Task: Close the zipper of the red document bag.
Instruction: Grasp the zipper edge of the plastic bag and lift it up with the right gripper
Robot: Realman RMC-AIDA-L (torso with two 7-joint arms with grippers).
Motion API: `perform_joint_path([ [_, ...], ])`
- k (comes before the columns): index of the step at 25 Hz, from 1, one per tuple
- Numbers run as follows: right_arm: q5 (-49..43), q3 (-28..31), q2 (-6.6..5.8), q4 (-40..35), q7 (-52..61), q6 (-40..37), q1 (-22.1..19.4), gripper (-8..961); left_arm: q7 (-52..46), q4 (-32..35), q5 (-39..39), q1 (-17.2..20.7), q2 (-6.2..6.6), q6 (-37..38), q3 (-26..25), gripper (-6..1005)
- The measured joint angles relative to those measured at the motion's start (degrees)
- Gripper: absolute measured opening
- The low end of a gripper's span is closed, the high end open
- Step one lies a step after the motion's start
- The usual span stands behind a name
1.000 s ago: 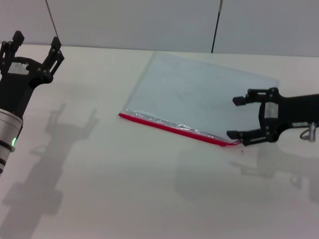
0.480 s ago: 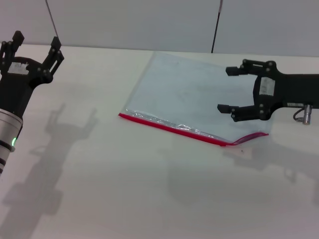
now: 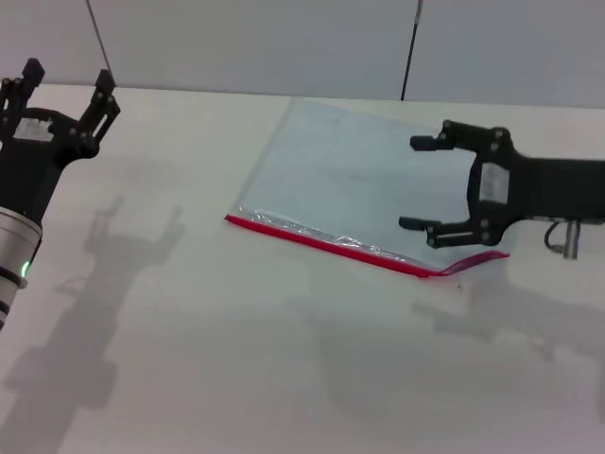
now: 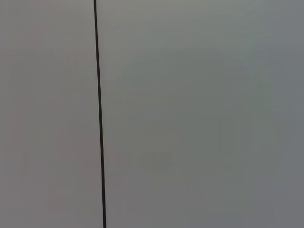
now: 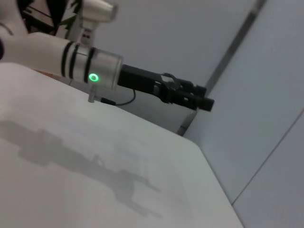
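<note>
**Right gripper spread wide over the bag's right end, holding nothing**

So here's what we had in the head view. The red document bag (image 3: 378, 184) lay flat on the white table (image 3: 189, 359), roughly in the middle and toward the far side, turned at a slant. Its zipper (image 3: 331, 246) ran along the long edge nearest us, a thin red strip. At the bag's right end that strip kinked and the corner there looked a bit lifted off the table.

We had the right gripper (image 3: 422, 183) hanging over the right end of the bag, fingers pointing toward the bag's middle. Its jaws were spread far apart, one fingertip over the far part of the bag and the other just above the zipper edge. Nothing sat between them, and the lower fingertip wasn't touching the plastic.

The left gripper (image 3: 64, 83) sat well away from the bag, off at the table's left edge, raised, fingers pointing up and spread, empty.

From the right wrist view we only got bare table and the left arm (image 5: 109, 71) farther off, with a green light on it. The left wrist view gave us a plain wall (image 4: 190, 118) with a dark vertical line.
</note>
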Motion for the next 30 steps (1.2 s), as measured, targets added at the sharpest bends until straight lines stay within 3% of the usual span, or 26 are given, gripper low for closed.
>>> perform_joint_path([
  [9, 0.08, -5.22, -0.27, -0.47, -2.08, 0.19, -1.29, 880, 0.0, 0.0, -0.03, 0.17, 0.04, -0.02, 0.01, 863],
  [16, 0.17, -6.02, -0.13, -0.29, -7.22, 1.96, -1.56, 879, 0.0, 0.0, -0.08, 0.05, 0.07, -0.08, -0.01, 863],
  [30, -1.87, -9.64, -0.59, -1.49, -6.74, 8.21, -5.17, 878, 0.0, 0.0, -0.1, 0.16, 0.17, -0.09, -0.01, 863],
])
